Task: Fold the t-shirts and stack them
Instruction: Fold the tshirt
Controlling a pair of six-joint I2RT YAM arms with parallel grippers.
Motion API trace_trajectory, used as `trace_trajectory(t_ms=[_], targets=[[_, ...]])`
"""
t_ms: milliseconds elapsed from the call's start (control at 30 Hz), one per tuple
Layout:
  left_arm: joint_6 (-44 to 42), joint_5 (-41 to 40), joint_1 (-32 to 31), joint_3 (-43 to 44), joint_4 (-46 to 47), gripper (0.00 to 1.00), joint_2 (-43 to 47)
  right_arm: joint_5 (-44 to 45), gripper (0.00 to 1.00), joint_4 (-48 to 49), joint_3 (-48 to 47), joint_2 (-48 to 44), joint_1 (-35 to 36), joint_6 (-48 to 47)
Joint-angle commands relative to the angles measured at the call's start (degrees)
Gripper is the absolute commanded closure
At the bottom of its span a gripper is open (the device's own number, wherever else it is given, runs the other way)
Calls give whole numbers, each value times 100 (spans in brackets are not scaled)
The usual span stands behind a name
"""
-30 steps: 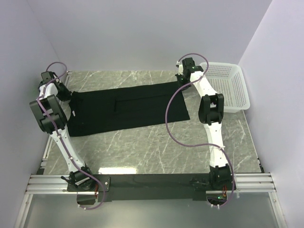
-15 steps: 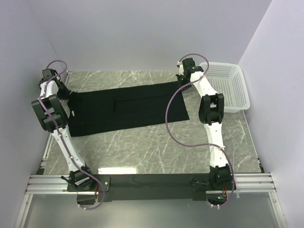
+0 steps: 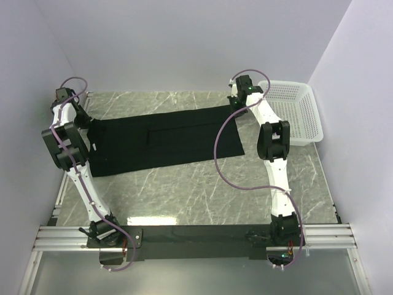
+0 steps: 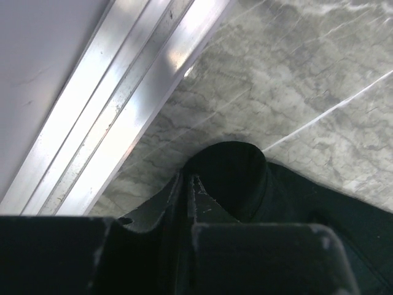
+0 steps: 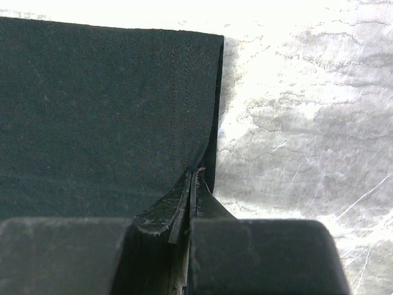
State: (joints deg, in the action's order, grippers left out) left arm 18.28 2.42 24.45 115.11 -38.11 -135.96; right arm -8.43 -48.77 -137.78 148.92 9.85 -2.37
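A plain black t-shirt (image 3: 166, 138) lies spread flat across the marble table, stretched from left to right. My left gripper (image 3: 86, 121) is down at its left end. In the left wrist view its jaws (image 4: 189, 179) are nearly together, with a raised hump of black cloth (image 4: 230, 175) bunched at the tips. My right gripper (image 3: 236, 106) sits at the shirt's far right corner. In the right wrist view it (image 5: 195, 175) is shut on the stitched hem (image 5: 184, 92), which curves up into the jaws.
A white perforated basket (image 3: 288, 83) stands at the back right, just beyond the right arm. An aluminium rail (image 4: 123, 104) runs along the table's left edge, close to the left gripper. The walls stand close on both sides.
The left wrist has shifted slightly toward the back. The shirt's right edge has drawn in a touch. The right arm has barely moved.
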Motion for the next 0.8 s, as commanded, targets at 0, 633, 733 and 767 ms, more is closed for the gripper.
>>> trace_trajectory(t_ms=[0, 633, 733, 767], targets=[[-53, -128, 104, 459, 67, 88, -27, 412, 100, -1, 198, -241, -97, -62], [-27, -31, 7, 346, 435, 67, 579, 158, 76, 333, 620, -767, -106, -237], [-9, -22, -54, 232, 532, 65, 711, 8, 57, 535, 831, -1102, -106, -342], [0, -22, -98, 231, 550, 65, 798, -53, 51, 562, 849, -1163, -106, -369]])
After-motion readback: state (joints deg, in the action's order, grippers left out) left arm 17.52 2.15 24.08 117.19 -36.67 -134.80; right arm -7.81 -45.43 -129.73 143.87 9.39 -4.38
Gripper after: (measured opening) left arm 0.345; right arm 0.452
